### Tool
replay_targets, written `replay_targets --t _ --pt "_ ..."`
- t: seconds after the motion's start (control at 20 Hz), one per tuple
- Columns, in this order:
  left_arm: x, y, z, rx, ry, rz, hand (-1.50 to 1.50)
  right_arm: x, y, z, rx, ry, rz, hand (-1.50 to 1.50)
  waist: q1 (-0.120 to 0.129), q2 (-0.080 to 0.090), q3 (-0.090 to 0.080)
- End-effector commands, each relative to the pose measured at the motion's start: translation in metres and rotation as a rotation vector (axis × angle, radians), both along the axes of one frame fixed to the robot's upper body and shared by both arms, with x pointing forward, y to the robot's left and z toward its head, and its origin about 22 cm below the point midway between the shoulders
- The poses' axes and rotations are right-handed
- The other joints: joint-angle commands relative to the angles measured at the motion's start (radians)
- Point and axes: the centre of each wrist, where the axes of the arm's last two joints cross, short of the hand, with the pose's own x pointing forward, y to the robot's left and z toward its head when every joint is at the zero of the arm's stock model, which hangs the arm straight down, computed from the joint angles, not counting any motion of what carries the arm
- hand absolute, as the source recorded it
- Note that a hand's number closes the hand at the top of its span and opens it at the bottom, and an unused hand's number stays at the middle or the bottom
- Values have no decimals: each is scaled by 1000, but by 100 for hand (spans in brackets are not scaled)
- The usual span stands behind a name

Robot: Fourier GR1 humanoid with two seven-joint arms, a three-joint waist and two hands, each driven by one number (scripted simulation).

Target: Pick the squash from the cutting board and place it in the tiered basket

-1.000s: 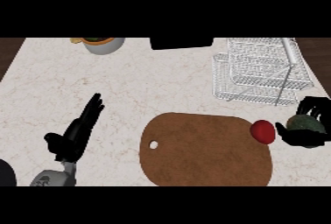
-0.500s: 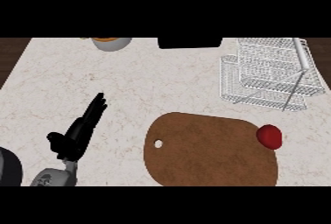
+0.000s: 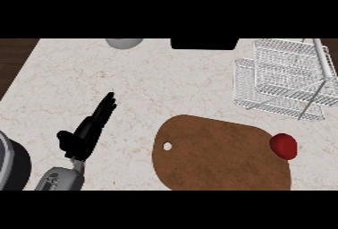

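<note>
A red item, not your squash, sits at the 3 o'clock edge of the cutting board, partly overhanging onto the counter. No hand is on it. Left hand rests at 9 o'clock of the board, fingers straight, holding nothing, well apart from the red item. You won't see the right hand in this view. Tiered basket stands at 12 o'clock of the red item, near but not touching.

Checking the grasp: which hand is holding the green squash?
Right, probably: the green squash was in that hand earlier; the left hand rests open far left. The right hand is out of view.
</note>
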Motion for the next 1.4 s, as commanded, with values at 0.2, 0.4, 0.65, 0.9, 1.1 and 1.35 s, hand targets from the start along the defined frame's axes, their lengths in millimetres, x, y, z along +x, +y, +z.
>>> replay_targets --t 0.2,0.4,0.65,0.9,1.1,1.35 --pt "13 -22 12 9 -9 -19 0 66 63 34 45 34 39 150 15 3 0" --pt "17 1 16 8 -12 -9 0 99 97 10 12 99 74 150 15 3 0" --pt "-1 -8 -1 12 -8 12 0 116 110 0 17 136 109 150 -4 -1 0" --pt "1 -16 10 8 12 -6 0 137 135 -39 22 152 139 150 -3 0 0" --pt "-4 -5 -1 -5 20 2 0 151 160 -44 94 168 182 150 -1 0 0" --pt "-5 -8 7 7 1 -6 0 158 169 -50 214 227 198 150 -3 -1 0"
